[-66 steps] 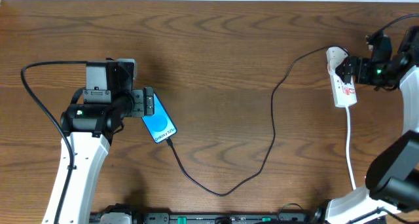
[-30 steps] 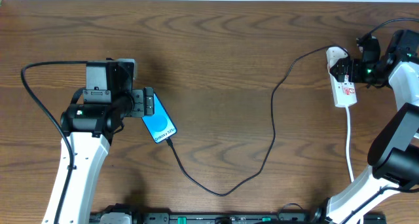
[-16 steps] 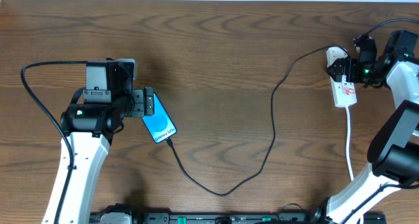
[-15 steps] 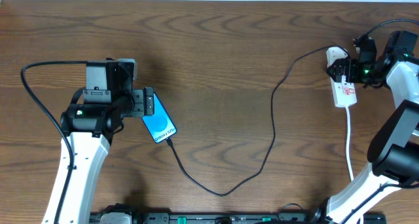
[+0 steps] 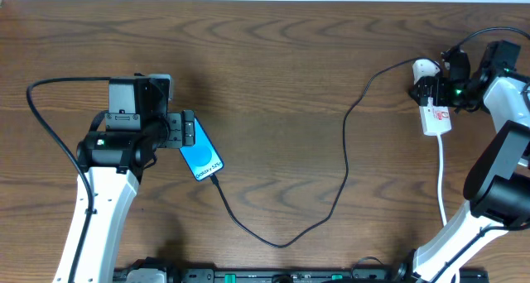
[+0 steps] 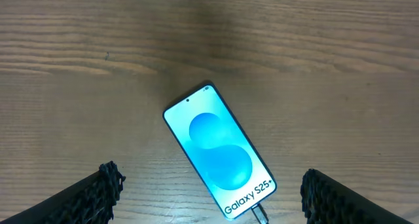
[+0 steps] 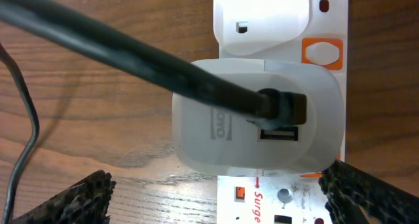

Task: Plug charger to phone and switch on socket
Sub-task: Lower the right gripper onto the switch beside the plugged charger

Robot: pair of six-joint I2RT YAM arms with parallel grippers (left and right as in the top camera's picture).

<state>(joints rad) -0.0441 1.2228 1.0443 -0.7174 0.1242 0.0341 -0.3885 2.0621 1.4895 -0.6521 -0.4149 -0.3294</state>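
Left of centre in the overhead view, a phone (image 5: 201,155) flat on the wooden table (image 5: 273,59), blue screen up, set at a slant with the "Galaxy S25+" end toward the lower right. At that lower end, the small plug of the charger (image 5: 345,151) meeting the phone's edge, seen at the bottom of the left wrist view. From there, a thin black cable dipping toward the bottom centre, then climbing to the upper right and ending at the socket (image 5: 436,122). High above the phone, the left gripper (image 5: 185,132), spread wide, pinching nothing. In the left wrist view, both fingers (image 6: 98,194) at the lower corners, well apart from the phone's sides. At the upper right of the overhead frame, the socket as a narrow white strip, with a white cord (image 5: 443,184) trailing toward the bottom edge. Over its upper part, the right gripper (image 5: 439,83), likewise spread wide and gripping nothing. In the right wrist view, fingertips (image 7: 85,198) at the two lower corners, one on each side of the strip. Between them and higher up, a white adapter (image 7: 258,112) seated in the strip, with the black cable plugged into its face. Just beside the adapter, at its upper right, an orange-framed switch (image 7: 322,52). Switch position, on or off: cannot tell.
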